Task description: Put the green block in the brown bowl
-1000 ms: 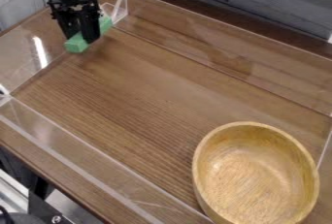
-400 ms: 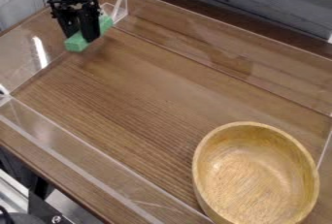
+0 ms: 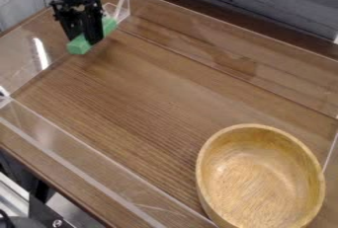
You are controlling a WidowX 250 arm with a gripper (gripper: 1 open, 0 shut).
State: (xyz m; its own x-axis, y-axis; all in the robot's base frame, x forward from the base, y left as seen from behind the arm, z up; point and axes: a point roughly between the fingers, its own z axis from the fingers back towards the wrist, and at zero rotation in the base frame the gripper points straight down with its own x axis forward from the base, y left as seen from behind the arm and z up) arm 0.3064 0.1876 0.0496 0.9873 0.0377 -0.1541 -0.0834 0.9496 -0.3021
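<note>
We have the gripper (image 3: 82,35) clamped on the green block (image 3: 82,43) at far left; carrying it to the brown bowl (image 3: 260,180), near right, remains.

Wooden table (image 3: 172,84) — clear acrylic walls (image 3: 40,123), grey wall (image 3: 264,0) behind

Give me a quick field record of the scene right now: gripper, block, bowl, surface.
gripper: far left corner of the table, pointing steeply down, shut on the green block
green block: between the jaws, its lower end showing beneath them
brown bowl: near right corner, upright, nothing inside
table: wood-grain top with clear walls around it
block in bowl: no
</note>
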